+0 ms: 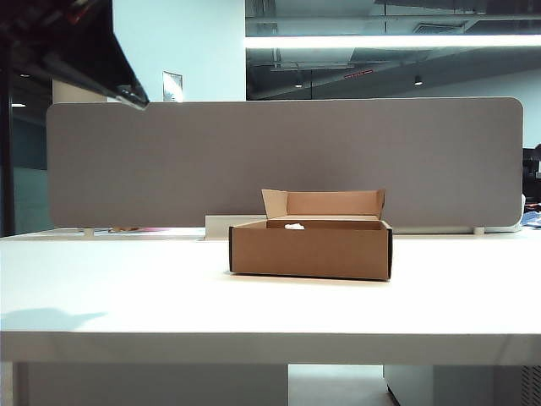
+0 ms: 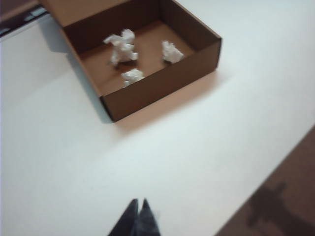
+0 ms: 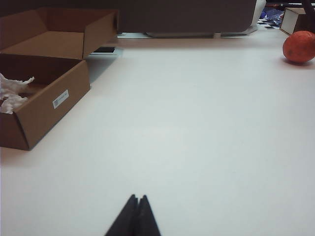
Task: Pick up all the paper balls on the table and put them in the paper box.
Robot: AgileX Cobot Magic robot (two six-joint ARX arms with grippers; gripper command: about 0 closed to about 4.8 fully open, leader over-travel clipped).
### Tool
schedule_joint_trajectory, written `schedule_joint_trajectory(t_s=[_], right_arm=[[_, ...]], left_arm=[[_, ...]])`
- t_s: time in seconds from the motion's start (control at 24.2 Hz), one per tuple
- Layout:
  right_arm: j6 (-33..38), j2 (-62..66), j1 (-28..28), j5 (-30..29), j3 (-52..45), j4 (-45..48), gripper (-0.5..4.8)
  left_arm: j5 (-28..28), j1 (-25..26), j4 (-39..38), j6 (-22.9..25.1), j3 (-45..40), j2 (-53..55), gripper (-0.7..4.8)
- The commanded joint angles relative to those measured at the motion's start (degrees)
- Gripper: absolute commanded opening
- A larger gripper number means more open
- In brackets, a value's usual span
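- Left gripper: fingers pressed together, nothing between them. It hangs above bare table, well back from the box, looking down into it at a slant.
- Left arm shows in the exterior view as a dark shape high in the upper left corner, raised well clear of the table top. My reading: a lifted, drawn-back pose, not a reach.
- Right gripper: tips also closed together, empty. It sits low and near level over the table, box off to one side, aimed across open desk.
- Paper balls: three white wads lie on the box floor, apart from each other, none touching the walls that I can tell. One peeks over the rim in the exterior view.
- Box stands mid-table, flap upright at the back, so the open top is reachable from above.
- No wad visible on the table in any view; the task looks done or nearly so.
- An orange round thing rests at the far edge near the divider. Not part of the job.
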Motion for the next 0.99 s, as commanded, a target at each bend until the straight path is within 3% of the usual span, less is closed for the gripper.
schedule_joint_trajectory(t_s=[0.04, 0.12, 0.29, 0.37, 0.5, 0.99], right_arm=[[0.1, -0.1, 0.0, 0.2, -0.3, 0.5, -0.04], [0.1, -0.1, 0.0, 0.2, -0.3, 0.5, -0.04], [0.1, -0.1, 0.0, 0.2, -0.3, 0.4, -0.04], [0.1, -0.1, 0.0, 0.2, -0.3, 0.4, -0.04], [0.1, -0.1, 0.0, 0.2, -0.3, 0.4, -0.04], [0.1, -0.1, 0.0, 0.2, -0.3, 0.4, -0.04]], left_arm=[[-4.1, -0.1, 7.1, -4.5, -4.2, -3.1, -0.06], [-7.4, 1.6, 11.7, -4.4, -10.1, -9.4, -0.06], [-4.1, 5.7, 15.1, -4.6, -16.7, -15.7, -0.06], [-2.3, 11.8, 15.5, -4.9, -21.7, -21.5, -0.06], [-1.5, 18.2, 20.7, -10.3, -27.1, -27.5, -0.06], [-0.2, 23.1, 24.7, -10.8, -36.5, -40.9, -0.06]])
